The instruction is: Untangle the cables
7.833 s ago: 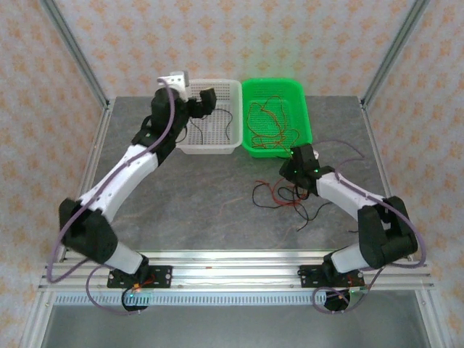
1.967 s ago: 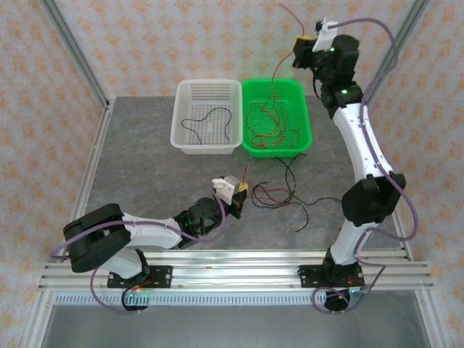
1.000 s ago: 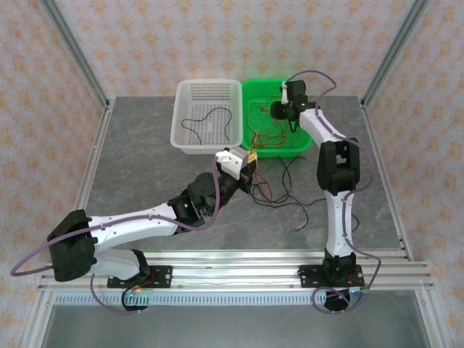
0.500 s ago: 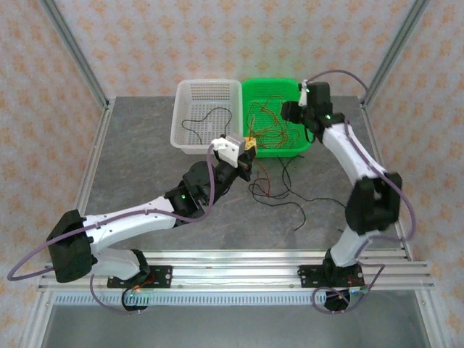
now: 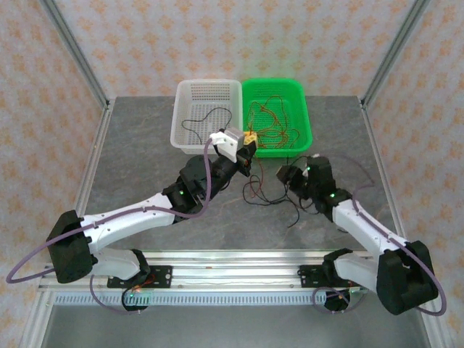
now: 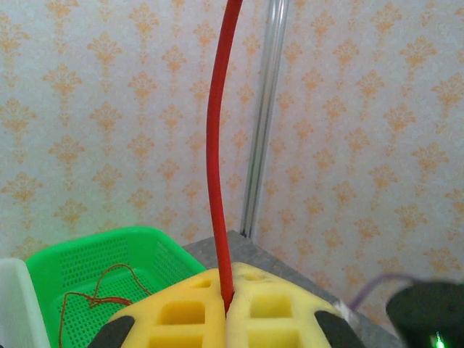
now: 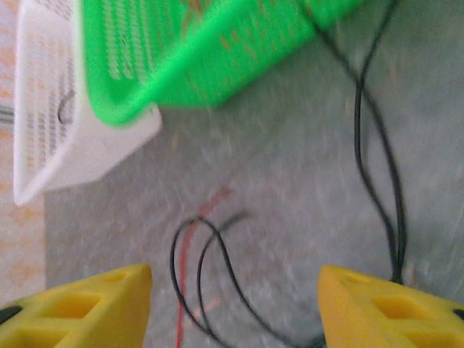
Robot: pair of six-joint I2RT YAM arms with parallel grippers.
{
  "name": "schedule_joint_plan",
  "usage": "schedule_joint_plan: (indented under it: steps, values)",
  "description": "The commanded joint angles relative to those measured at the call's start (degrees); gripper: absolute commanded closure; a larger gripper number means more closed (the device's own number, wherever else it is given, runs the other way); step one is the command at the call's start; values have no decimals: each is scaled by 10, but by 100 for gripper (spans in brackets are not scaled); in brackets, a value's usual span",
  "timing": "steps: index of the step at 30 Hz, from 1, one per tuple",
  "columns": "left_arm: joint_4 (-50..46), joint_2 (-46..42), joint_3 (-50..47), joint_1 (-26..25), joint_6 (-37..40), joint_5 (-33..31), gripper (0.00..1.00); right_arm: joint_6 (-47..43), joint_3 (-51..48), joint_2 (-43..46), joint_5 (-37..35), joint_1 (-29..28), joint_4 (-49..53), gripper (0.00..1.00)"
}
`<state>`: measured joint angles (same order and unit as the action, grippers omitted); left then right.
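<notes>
My left gripper [image 5: 249,141] is lifted just in front of the two baskets and is shut on a red cable [image 6: 216,145]. The yellow pads [image 6: 181,312] pinch it, and it rises straight up from them. A loose tangle of red and black cables [image 5: 267,191] lies on the grey table. My right gripper [image 5: 286,175] hovers low at the tangle's right side, open, with nothing between its pads [image 7: 87,312]. Below it I see black cable loops [image 7: 210,268], a red strand [image 7: 183,261] and a long black cable [image 7: 377,159].
A green basket [image 5: 304,119] at the back holds several red cables [image 5: 268,123]. Left of it, a white basket [image 5: 181,109] holds one black cable [image 5: 206,117]. Both baskets show in the right wrist view, the green basket [image 7: 181,51] and the white basket [image 7: 51,109]. Metal frame posts stand at the table corners.
My right arm swung down from the green basket to the tangle on the table, and its jaws widened. My left gripper rose a little toward the baskets, still pinching the red cable.
</notes>
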<state>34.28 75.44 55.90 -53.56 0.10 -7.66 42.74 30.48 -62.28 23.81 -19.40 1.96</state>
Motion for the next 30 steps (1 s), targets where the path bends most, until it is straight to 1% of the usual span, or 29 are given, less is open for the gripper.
schedule_joint_plan:
  steps: [1, 3, 6, 12, 15, 18, 21, 23, 30]
  values:
    - [13, -15, 18, 4, 7, 15, 100, 158, -19, 19, -13, -46, -83, 38]
    - [15, -16, 17, 4, 8, 16, 100, 202, -28, 20, -48, -83, -93, 37]
    - [16, -17, 17, 3, 8, 17, 100, 253, -40, 8, -79, -114, -114, 37]
    - [0, -22, 39, 4, 20, 21, 100, 270, -41, -41, -104, -126, -143, 38]
    - [-30, -18, 73, 4, 37, 16, 100, 261, -40, -50, -120, -126, -144, 39]
    - [-67, -6, 117, 6, 58, -1, 100, 233, -32, -42, -141, -125, -125, 39]
    - [-93, 11, 163, 14, 78, -17, 100, 187, -17, -19, -175, -125, -71, 38]
    - [-104, 27, 195, 27, 82, -11, 100, 164, -21, 0, -192, -120, -50, 38]
    - [-106, 101, 304, 64, 91, 46, 100, 107, -49, 24, -169, -91, -16, 37]
